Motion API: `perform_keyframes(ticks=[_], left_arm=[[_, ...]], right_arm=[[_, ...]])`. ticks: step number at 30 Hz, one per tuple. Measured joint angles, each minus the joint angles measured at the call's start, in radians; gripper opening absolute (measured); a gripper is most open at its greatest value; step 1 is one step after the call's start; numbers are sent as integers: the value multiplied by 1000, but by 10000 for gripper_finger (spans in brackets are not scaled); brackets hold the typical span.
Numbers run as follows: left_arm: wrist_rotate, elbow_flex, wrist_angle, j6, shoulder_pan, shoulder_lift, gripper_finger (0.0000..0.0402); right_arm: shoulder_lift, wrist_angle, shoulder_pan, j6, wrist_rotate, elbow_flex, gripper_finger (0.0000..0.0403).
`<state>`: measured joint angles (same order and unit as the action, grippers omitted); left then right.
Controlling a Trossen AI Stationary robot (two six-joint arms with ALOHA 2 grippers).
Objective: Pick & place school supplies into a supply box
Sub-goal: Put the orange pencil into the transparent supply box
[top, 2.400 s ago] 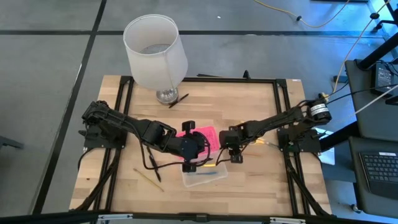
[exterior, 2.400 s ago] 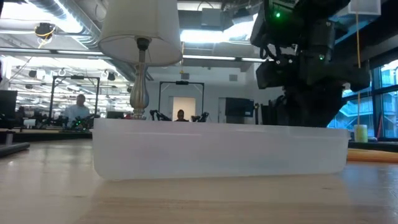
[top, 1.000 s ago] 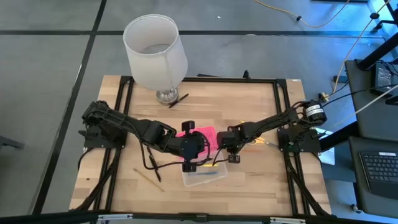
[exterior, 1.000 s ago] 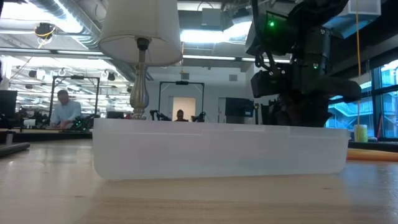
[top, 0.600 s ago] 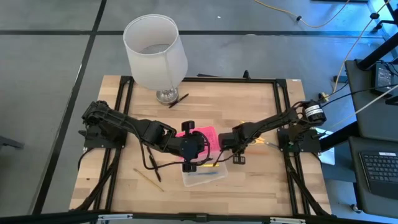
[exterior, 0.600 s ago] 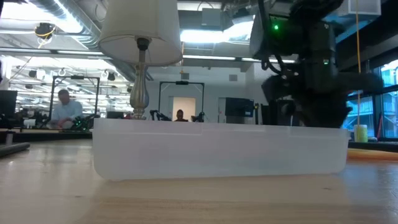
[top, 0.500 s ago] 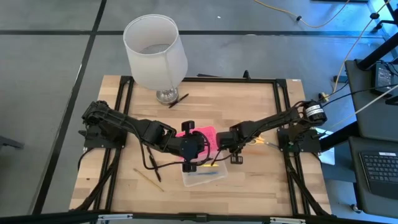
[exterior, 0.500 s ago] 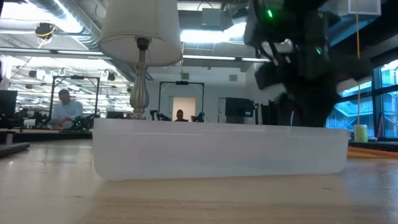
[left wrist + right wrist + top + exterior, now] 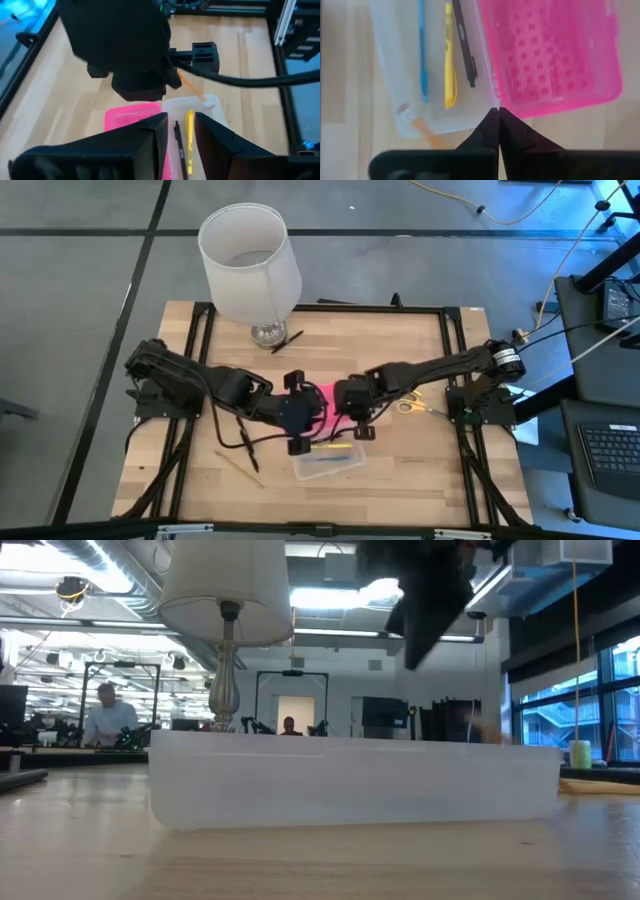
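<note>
On the desk (image 9: 400, 470), the left pincer (image 9: 292, 412) hovers narrowly parted, empty, high above the box. The box, mid-desk with its pink lid (image 9: 550, 55) flung open, holds three pens (image 9: 449, 60). At its two o'clock, the right pincer (image 9: 498, 125) is pinched closed, empty; scissors (image 9: 412, 407) wait at three o'clock.

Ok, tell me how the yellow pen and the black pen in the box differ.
The yellow pen looks thicker, while the black pen is slimmer. The black pen lies nearest the pink lid; the yellow pen sits in the middle, between the black pen and a blue pen. Both lie flat and parallel in the clear base.
</note>
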<state>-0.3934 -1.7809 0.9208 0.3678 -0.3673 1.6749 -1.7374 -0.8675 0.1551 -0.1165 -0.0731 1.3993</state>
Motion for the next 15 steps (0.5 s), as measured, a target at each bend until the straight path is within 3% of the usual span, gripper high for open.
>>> perform_keyframes(ticks=[10,15], left_arm=[[-8,0,28,41,-40,-21,88],[-51,0,26,41,-43,-12,88]], right_arm=[[1,-91,14,95,1,22,21],[3,-289,31,-52,-5,-1,36]])
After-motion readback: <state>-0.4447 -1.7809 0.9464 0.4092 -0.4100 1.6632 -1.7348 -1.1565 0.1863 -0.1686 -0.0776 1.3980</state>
